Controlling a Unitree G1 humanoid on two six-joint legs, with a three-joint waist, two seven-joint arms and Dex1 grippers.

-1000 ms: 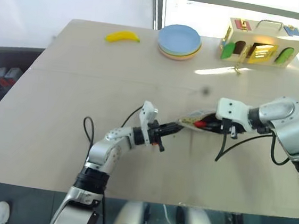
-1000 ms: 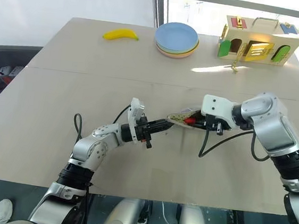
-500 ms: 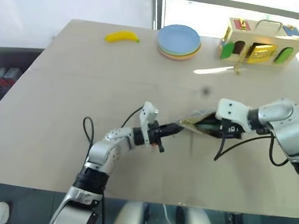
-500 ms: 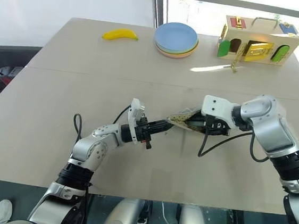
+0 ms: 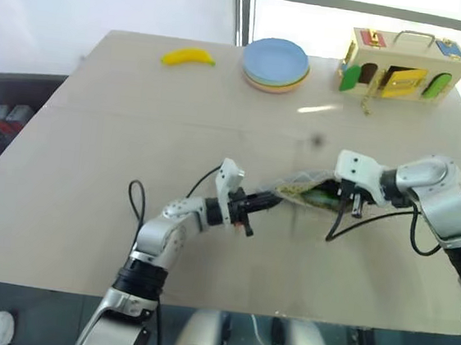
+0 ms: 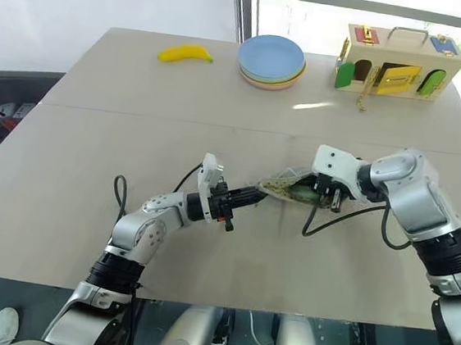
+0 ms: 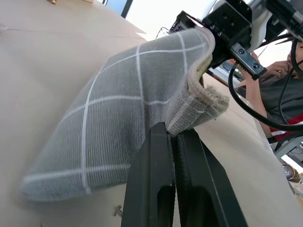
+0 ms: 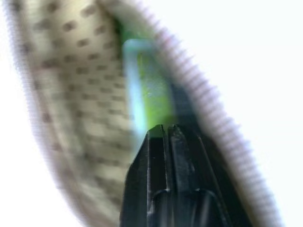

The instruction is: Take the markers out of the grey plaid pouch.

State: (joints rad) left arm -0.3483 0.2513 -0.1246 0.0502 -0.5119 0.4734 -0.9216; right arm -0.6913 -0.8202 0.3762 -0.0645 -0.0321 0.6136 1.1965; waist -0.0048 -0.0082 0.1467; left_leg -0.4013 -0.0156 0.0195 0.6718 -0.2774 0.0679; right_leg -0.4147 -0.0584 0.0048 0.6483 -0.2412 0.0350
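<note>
Mid-table, the left gripper (image 7: pixel 173 137) pinches the grey plaid pouch (image 7: pixel 128 123) by its rim. The right gripper (image 8: pixel 165 130), fingers pressed together inside the pouch, seemingly pinches the green marker (image 8: pixel 151 92). No writing is legible.

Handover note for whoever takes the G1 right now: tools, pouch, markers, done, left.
Left tool: shut on the edge of the soft grey plaid fabric pouch, holding it up off the light wooden table near its middle.
Right tool: shut, fingers inside the pouch mouth at the bright light green marker; a firm grip is not certain.
Dark marker with the red end: cannot tell where it is now.
Done: pouch opened and held, right tool reached in.
Left: draw the green marker out, set it on the table, then fetch the other.
</note>
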